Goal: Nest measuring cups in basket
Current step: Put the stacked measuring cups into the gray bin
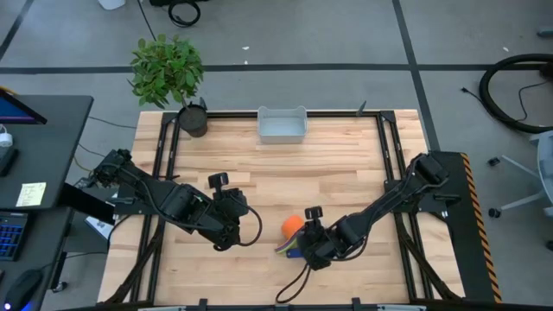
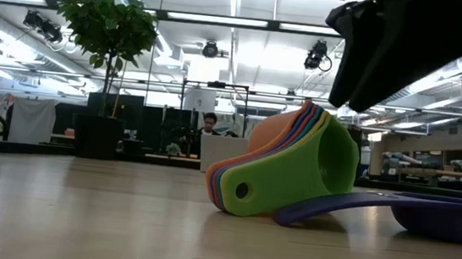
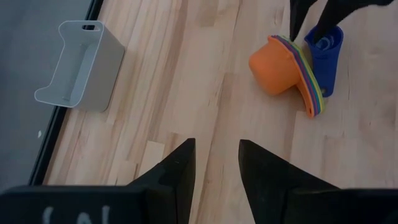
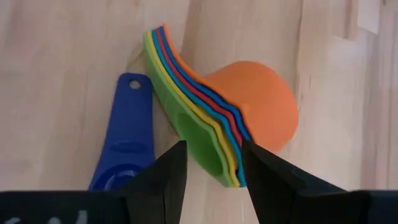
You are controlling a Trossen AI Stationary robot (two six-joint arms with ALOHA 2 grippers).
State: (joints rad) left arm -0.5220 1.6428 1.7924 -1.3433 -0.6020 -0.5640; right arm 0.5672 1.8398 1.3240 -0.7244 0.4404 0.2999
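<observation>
Right arm reaches in from the table's right edge, bent low toward the front middle. Right gripper (image 1: 304, 250) hangs just above the measuring cups (image 1: 292, 231), fingers parted, nothing held. In its wrist view the two dark fingers (image 4: 166, 177) straddle the rim end of the stack without clearly touching it.

Left arm comes in from the left edge, forearm raised over the table. Left gripper (image 1: 235, 226) sits near the front centre, a little apart from the cups, pointing at them. Its fingers (image 3: 180, 171) are parted over bare wood and hold nothing.

Cups: a nested stack lies on its side, orange cup (image 4: 258, 102) outermost, green (image 2: 295, 174) innermost with the opening showing. A separate dark blue cup (image 4: 124, 149) lies just beside the stack on the wood. The low view shows the blue cup's handle running under the green rim; the high view hides this under the gripper. The left wrist view shows the blue cup (image 3: 324, 56) behind the stack (image 3: 292, 65) and the basket (image 3: 81, 65) at the table's edge.

Basket (image 1: 282, 125) sits at the far edge, middle, well apart from the cups. I can't see any cup in it.

Table (image 1: 346, 164) is pale wood planks with a dark frame. A potted plant (image 1: 173, 78) stands at the far left corner. A grey floor with dark lines surrounds the table, a desk (image 1: 39, 155) stands at left, and a chair (image 1: 531, 186) at right. The low view shows a large lit hall (image 2: 221, 60) with a person (image 2: 209, 123) far back.
</observation>
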